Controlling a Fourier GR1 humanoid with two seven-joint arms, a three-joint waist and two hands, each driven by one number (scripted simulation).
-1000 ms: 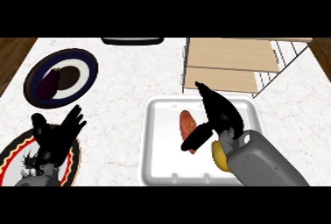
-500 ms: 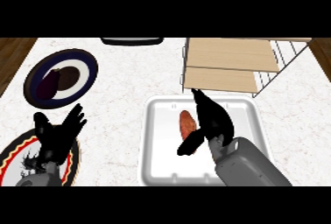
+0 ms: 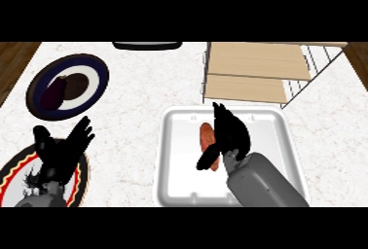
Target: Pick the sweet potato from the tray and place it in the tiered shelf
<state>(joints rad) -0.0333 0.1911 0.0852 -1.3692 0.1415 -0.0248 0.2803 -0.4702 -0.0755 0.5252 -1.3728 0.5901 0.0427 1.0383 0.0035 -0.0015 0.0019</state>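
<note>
The orange sweet potato (image 3: 206, 136) lies lengthwise in the white tray (image 3: 179, 160) at the counter's front. My right hand (image 3: 231, 133) is lowered over it, palm covering its right side, thumb reaching down along its lower end; part of the potato is hidden. The fingers are still mostly straight, not curled round it. The tiered shelf (image 3: 259, 73) of light wood and wire stands behind the tray at the back right. My left hand (image 3: 61, 148) rests open, fingers up, at the front left above a plate.
A dark blue plate (image 3: 43, 104) with a purple eggplant (image 3: 54, 92) sits at the back left. A black, red and gold plate (image 3: 18, 168) lies under my left hand. A dark object (image 3: 147, 45) shows at the back edge.
My right hand has moved left and down onto the sweet potato, now covering its right side. The yellow item seen near the wrist earlier is hidden. The left hand has stayed put.
</note>
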